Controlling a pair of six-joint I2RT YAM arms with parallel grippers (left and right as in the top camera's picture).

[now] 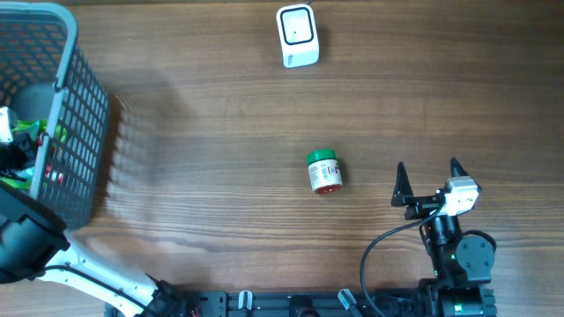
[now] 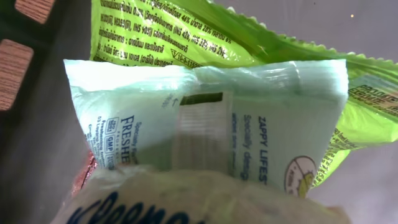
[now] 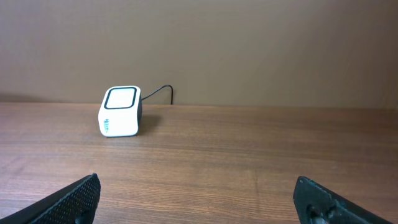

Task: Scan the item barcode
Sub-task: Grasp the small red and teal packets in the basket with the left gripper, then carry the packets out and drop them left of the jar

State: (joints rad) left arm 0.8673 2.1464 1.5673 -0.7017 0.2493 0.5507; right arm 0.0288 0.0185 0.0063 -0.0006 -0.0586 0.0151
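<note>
On the brown wooden table, nearest the robot's base, the right gripper hovers, jaws spread wide and empty; beyond it a green-lidded jar lies on its side; farthest, the white scanner sits before a plain beige wall. At left, the left arm reaches into a grey basket; only its wrist camera shows a pale packet against a lime bag; the left gripper is mostly closed.

Your right gripper hovers near its base, pointing forward, with its jaws spread wide. Your left arm reaches out to the far left, and its jaws are mostly closed.
</note>
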